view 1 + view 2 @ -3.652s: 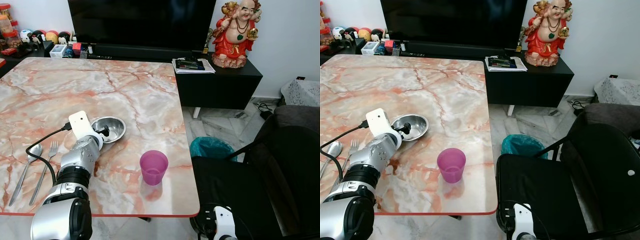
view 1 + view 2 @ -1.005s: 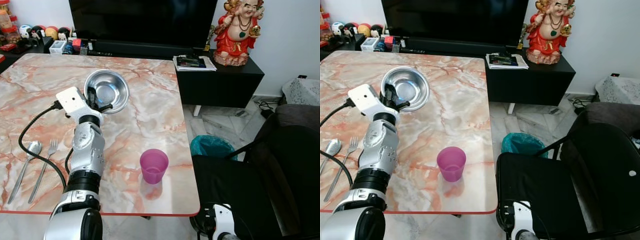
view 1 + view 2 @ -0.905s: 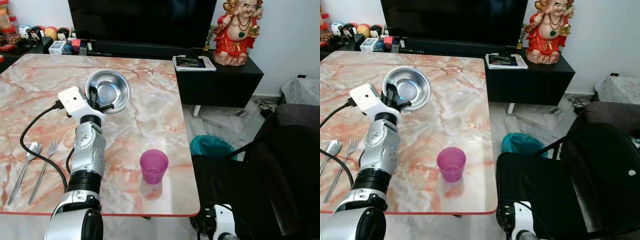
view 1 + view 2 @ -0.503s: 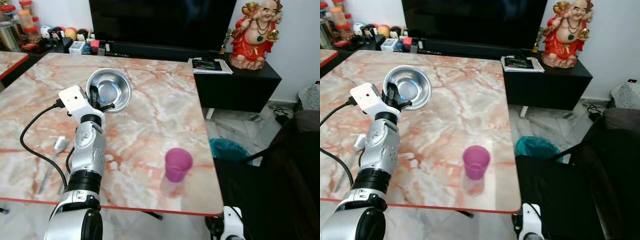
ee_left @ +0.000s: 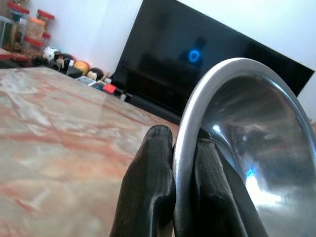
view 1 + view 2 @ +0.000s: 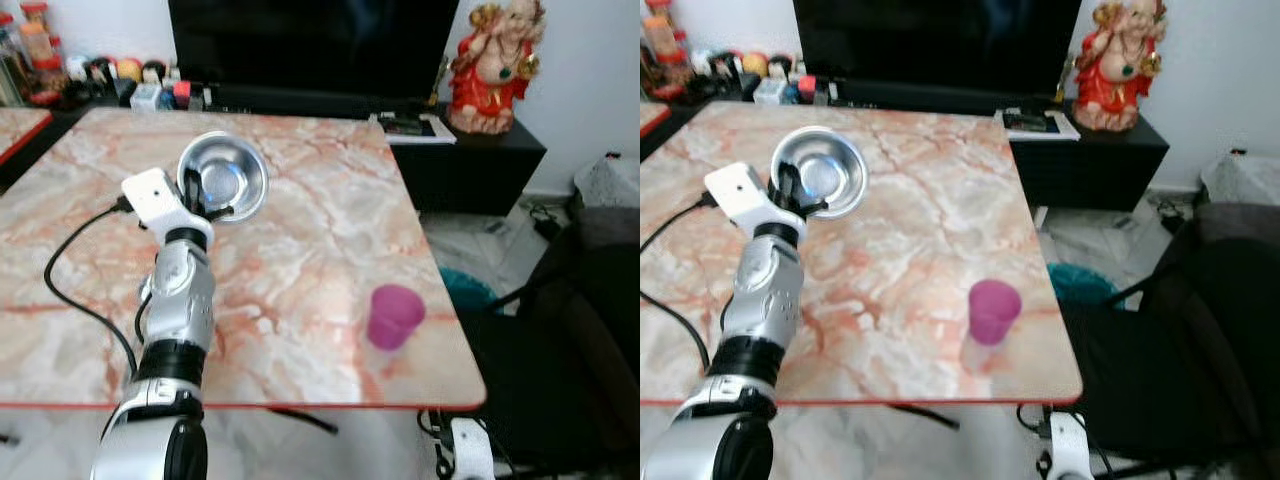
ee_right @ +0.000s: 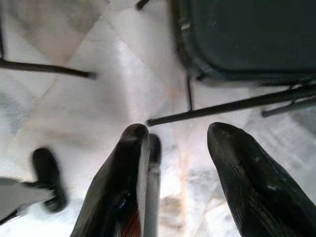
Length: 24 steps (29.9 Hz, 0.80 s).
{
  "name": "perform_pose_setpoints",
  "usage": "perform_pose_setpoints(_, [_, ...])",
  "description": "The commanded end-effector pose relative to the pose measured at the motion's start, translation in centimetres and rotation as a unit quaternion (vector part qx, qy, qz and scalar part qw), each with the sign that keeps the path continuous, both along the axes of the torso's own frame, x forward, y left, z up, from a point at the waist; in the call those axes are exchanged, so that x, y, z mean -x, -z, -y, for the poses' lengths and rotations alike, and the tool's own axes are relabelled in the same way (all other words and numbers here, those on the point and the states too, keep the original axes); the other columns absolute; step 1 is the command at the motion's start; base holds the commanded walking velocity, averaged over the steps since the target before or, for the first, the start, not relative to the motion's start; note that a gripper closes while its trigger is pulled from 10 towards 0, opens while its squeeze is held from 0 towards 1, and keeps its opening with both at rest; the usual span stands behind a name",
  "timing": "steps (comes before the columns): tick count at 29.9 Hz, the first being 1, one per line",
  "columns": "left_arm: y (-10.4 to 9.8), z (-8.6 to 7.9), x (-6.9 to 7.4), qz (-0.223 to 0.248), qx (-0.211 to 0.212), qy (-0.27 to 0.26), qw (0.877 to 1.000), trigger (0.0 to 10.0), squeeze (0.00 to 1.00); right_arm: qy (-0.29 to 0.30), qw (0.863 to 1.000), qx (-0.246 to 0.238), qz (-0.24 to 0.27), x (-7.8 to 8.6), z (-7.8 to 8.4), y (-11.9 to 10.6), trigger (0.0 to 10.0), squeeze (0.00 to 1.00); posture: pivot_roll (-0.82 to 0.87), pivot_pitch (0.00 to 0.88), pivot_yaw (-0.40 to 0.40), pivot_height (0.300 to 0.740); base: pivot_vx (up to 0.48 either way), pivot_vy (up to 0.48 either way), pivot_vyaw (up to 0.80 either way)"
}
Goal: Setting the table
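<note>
Across the top of the frame a dark television (image 6: 310, 45) stands behind my marble bench (image 6: 300, 230), with small toys and jars (image 6: 90, 75) lined up at the upper left and a red figurine (image 6: 492, 68) on a black cabinet (image 6: 480, 160) at the upper right. A black chair (image 6: 1180, 340) sits at the lower right, just beside the bench edge, and a teal bin (image 6: 470, 290) peeks out between the two. My left arm's black cable (image 6: 70, 280) loops over the bench at the left.

The purple cup (image 6: 394, 316) stands upright at the lower right of the bench, near its corner; I cannot tell what is in it. The bowl (image 6: 222, 190) looks to hold nothing.

My left claw (image 5: 173, 197) is clamped on the bowl's rim, one finger inside and one outside, holding it raised above the bench in the upper left, tilted so its hollow faces the camera. It is a shiny steel bowl with a rolled rim, catching a blue glint and bright reflections.

My right claw (image 7: 177, 163) hangs low at the lower right beside the chair, its fingers (image 7: 247, 182) apart over the pale tiled floor (image 7: 98, 98).
</note>
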<state>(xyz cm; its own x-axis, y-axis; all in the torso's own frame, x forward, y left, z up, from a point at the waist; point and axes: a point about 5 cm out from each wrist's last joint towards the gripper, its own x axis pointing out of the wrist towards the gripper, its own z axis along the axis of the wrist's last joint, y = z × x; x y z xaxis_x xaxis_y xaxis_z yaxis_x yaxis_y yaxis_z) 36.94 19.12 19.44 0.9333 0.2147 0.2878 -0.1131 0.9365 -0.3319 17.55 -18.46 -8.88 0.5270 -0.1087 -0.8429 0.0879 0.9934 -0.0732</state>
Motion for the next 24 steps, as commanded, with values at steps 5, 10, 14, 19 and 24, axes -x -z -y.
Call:
perform_pose_setpoints(5, [-1.3,0.9,-0.2,0.025,-0.001,0.014,1.000,10.0,0.00,-0.001,1.000,-0.008,0.010,-0.5,0.2,-0.3,10.0,0.00,-0.03,0.000,-0.055,0.740,0.000,0.316,0.00])
perform_pose_setpoints(10, [-1.7,0.8,-0.2,0.032,-0.002,0.015,0.999,10.0,0.00,-0.004,1.000,-0.013,0.011,-0.6,0.0,-0.3,10.0,0.00,-0.02,0.000,-0.053,0.740,0.000,0.322,0.00])
perform_pose_setpoints(14, [-2.2,0.7,-0.2,0.040,-0.004,0.013,0.999,10.0,0.00,-0.007,1.000,-0.016,0.011,-0.5,-0.2,-0.2,10.0,0.00,-0.02,0.000,-0.050,0.740,0.000,0.322,0.00])
perform_pose_setpoints(19, [-2.7,0.4,-0.1,0.047,-0.006,0.010,0.999,10.0,0.00,-0.015,1.000,-0.019,0.012,-0.5,-0.6,-0.2,10.0,0.00,-0.01,0.000,-0.042,0.740,0.000,0.325,0.00])
perform_pose_setpoints(24, [-3.4,0.1,-0.2,0.053,-0.008,0.006,0.999,10.0,0.00,-0.031,0.999,-0.014,0.017,-0.8,-0.8,-0.3,10.0,0.00,0.00,0.000,-0.040,0.740,0.000,0.333,0.10])
